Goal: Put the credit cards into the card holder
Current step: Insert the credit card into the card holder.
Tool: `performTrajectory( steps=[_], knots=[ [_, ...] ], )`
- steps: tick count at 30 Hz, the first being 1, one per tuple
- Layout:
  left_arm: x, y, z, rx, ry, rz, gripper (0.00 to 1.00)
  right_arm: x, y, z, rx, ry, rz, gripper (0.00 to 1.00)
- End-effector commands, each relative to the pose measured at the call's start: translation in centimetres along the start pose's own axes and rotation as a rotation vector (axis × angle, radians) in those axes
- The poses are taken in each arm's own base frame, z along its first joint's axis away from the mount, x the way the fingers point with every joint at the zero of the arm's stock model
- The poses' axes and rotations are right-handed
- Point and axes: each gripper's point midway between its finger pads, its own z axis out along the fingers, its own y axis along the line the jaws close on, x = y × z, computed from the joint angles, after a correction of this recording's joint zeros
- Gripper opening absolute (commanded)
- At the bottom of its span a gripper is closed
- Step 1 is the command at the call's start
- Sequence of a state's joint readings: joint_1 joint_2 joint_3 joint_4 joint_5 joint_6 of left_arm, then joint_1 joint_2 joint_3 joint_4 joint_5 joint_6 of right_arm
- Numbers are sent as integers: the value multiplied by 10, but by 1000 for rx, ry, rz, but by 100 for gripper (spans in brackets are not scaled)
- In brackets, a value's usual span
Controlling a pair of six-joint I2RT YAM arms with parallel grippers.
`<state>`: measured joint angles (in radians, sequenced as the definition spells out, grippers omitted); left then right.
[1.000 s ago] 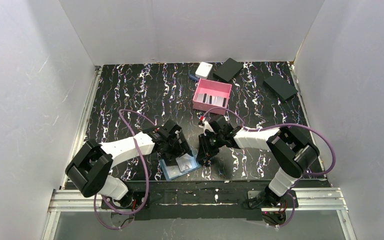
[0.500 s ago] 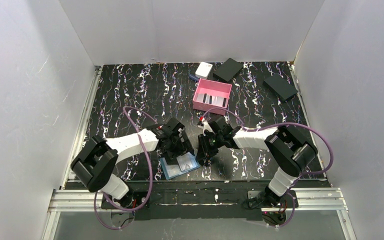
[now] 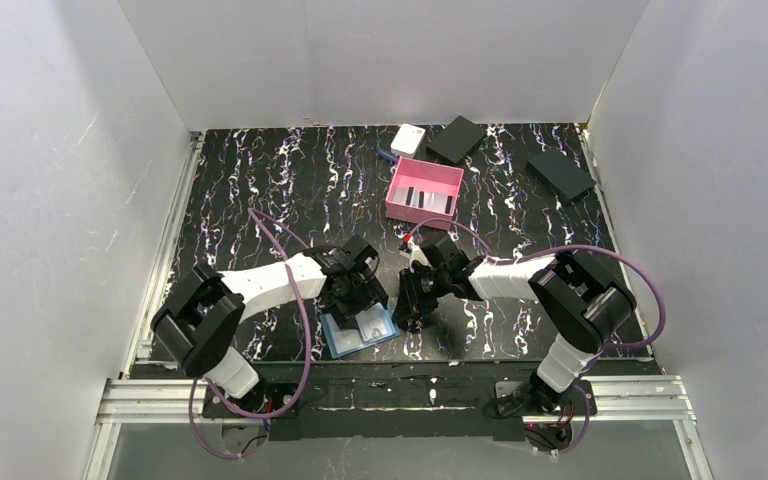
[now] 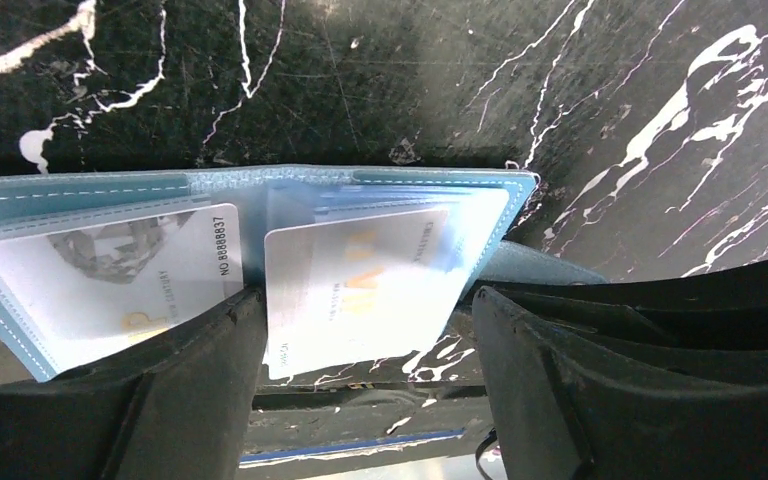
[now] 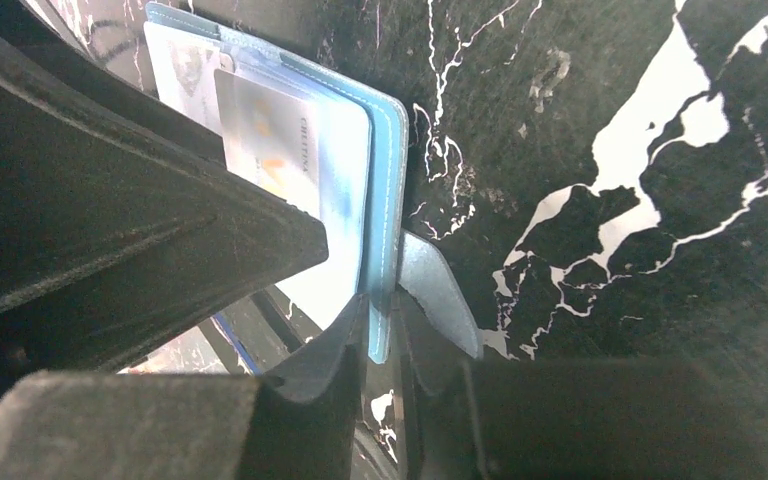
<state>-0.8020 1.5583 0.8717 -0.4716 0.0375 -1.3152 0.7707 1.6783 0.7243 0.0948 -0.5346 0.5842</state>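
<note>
Right gripper (image 5: pixel 385 345) is pinching the right edge of the open card holder (image 5: pixel 388 160), seemingly pinning it flat at the near edge of the table (image 5: pixel 610 150). Meanwhile the left gripper (image 4: pixel 362 300), spread wide, is gripping a credit card (image 4: pixel 360 270) edge to edge, apparently feeding it into a slot.

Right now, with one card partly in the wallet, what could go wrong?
The card sticks partly out of its slot between the left fingers; pushing askew could jam or bend it. The right fingers pinch the wallet only at its edge, so it may slip or fold shut.
</note>
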Motion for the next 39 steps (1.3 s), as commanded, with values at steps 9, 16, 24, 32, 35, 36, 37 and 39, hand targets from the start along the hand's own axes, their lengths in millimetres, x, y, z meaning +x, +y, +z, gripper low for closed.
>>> performTrajectory(
  steps=[9, 16, 24, 32, 35, 36, 37, 39],
  knots=[
    [-17, -3, -61, 249, -200, 292, 86, -3, 0, 0, 0, -2, -25, 22],
    [-6, 13, -51, 263, -159, 234, 71, -8, 3, -2, 2, -5, -48, 23],
    [6, 9, -22, 238, -71, 228, 74, -8, 4, -3, 1, -8, -50, 23],
    [9, 1, -5, 248, -40, 238, 73, -7, 3, -1, -4, -3, -45, 23],
    [9, -11, -5, 295, -38, 252, 73, -5, 3, 1, -12, 5, -39, 23],
    [9, -16, -6, 313, -39, 262, 73, -5, 4, 1, -15, 7, -38, 23],
    [9, -21, -7, 328, -38, 271, 73, -5, 4, 2, -19, 7, -37, 23],
    [11, -30, -9, 356, -23, 293, 74, -5, 5, 2, -25, 7, -35, 23]
  ],
)
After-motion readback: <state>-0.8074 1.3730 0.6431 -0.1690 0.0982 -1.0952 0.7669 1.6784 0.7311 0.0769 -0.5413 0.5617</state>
